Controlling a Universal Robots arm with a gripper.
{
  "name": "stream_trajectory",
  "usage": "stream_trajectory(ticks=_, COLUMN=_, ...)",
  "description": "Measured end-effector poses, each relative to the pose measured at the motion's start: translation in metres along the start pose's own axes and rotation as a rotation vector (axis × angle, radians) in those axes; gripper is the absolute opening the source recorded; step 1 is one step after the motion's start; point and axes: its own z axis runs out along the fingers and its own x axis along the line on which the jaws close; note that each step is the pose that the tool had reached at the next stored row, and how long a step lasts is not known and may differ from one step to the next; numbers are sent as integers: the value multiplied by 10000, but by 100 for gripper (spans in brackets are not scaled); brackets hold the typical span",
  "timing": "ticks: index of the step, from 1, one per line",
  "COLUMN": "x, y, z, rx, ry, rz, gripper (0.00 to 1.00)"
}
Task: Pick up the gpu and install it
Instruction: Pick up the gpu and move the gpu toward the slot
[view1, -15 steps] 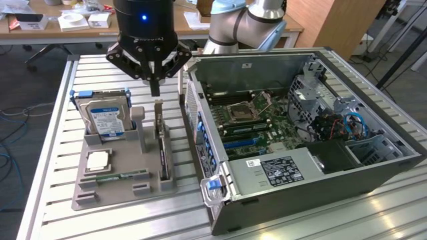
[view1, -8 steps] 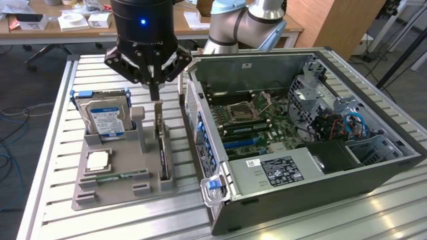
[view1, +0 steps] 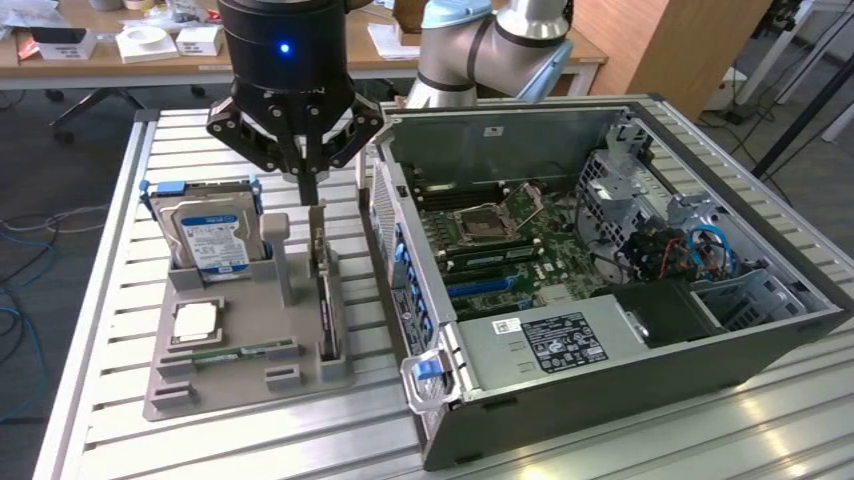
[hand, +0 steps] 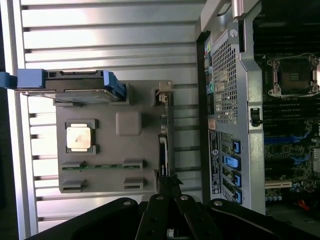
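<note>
The gpu (view1: 324, 295) is a thin dark card standing on edge in a slot of the grey holder (view1: 174, 385), on the side nearest the open computer case (view1: 534, 130). My gripper (view1: 308, 195) hangs well above the card's middle with its fingers pressed together and pointing down. It is shut, with nothing visible between the fingers. In the wrist view the shut fingertips of the gripper (hand: 169, 183) overlap one end of the gpu (hand: 163, 150). Whether they touch the card I cannot tell.
The holder also carries a hard drive (view1: 211, 235) standing upright, a CPU (view1: 196, 320) and a green RAM stick (view1: 234, 352). The case lies open with its motherboard (view1: 507, 250) exposed. All of it rests on a slatted metal table (view1: 107, 250).
</note>
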Motion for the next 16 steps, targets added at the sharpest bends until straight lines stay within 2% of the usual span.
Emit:
stream_trajectory(ticks=12, x=0, y=0, z=0, rx=0, ry=0, rz=0, gripper=11)
stream_trajectory(ticks=14, x=0, y=0, z=0, rx=0, ry=0, rz=0, gripper=23)
stream_trajectory(ticks=15, x=0, y=0, z=0, rx=0, ry=0, rz=0, gripper=23)
stream_trajectory(ticks=16, x=0, y=0, z=0, rx=0, ry=0, rz=0, gripper=29)
